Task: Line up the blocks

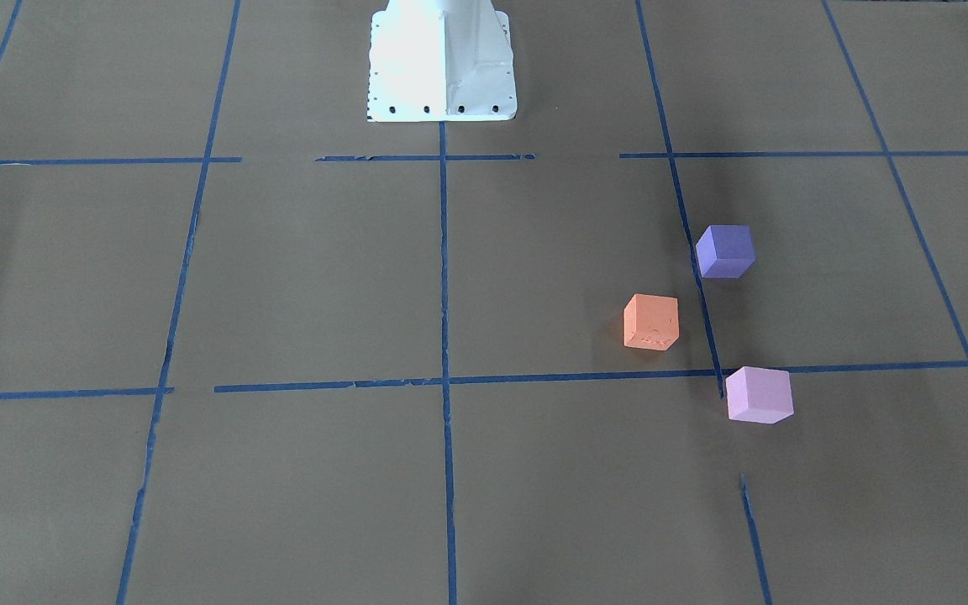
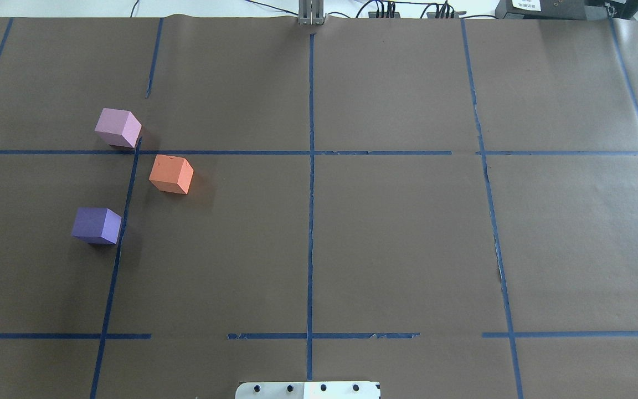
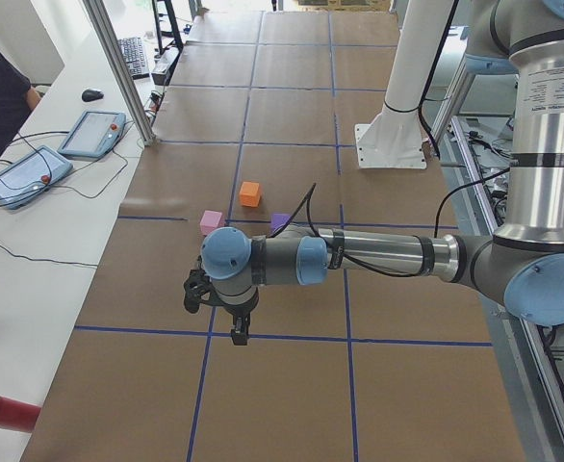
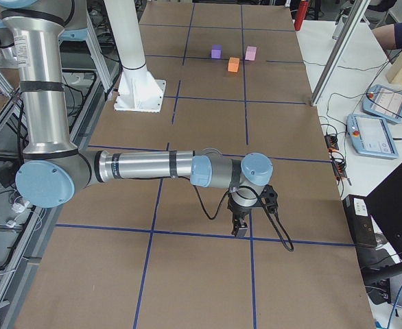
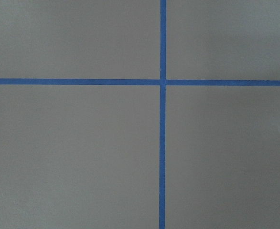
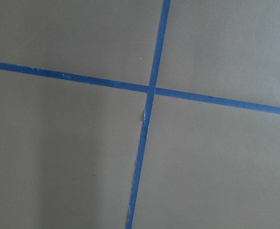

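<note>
Three foam cubes sit apart on the brown paper on my left half of the table. In the overhead view the pale pink block is farthest, the orange block is just right of it and nearer, and the violet-purple block is nearest. They also show in the front view: pink, orange, purple. My left gripper shows only in the exterior left view, pointing down over a tape line well short of the blocks; I cannot tell its state. My right gripper shows only in the exterior right view, far from the blocks; I cannot tell its state.
Blue tape lines grid the brown paper. The white robot base stands at the table's middle edge. Both wrist views show only paper and a tape cross. Tablets and a red cylinder lie on the side bench.
</note>
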You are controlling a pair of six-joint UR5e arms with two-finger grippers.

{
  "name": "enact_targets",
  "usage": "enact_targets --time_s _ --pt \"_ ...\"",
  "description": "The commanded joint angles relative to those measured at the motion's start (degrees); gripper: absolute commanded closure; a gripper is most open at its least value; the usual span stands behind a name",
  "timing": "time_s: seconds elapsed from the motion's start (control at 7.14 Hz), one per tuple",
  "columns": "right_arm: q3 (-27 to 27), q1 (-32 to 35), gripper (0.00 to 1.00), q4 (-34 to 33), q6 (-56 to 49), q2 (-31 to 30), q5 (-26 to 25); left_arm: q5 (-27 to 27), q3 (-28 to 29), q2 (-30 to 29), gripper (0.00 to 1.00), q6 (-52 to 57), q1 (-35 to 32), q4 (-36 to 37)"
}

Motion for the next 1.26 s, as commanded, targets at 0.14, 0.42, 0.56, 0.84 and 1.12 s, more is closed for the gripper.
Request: enact_targets --time_s 0.14,0.42,0.56,0.84,1.12 --pt "0.0 0.0 0.0 0.0 0.0 0.0 0.0 0.01 -2.74 -3.93 0.0 -1.66 6.58 -0.01" --pt "0.0 0.0 0.0 0.0 0.0 0.0 0.0 0.01 -2.57 -11.83 0.0 -10.93 13.85 -0.01" --pt "0.0 0.0 0.0 0.0 0.0 0.0 0.0 0.09 -2.13 -15.96 0.0 -15.16 18.16 -0.01" --pt "0.0 0.0 0.0 0.0 0.0 0.0 0.0 0.09 -1.69 -21.07 0.0 -21.24 25.81 -0.01" --pt "0.0 0.0 0.0 0.0 0.0 0.0 0.0 0.53 0.42 -25.47 0.0 -26.24 30.22 -0.19"
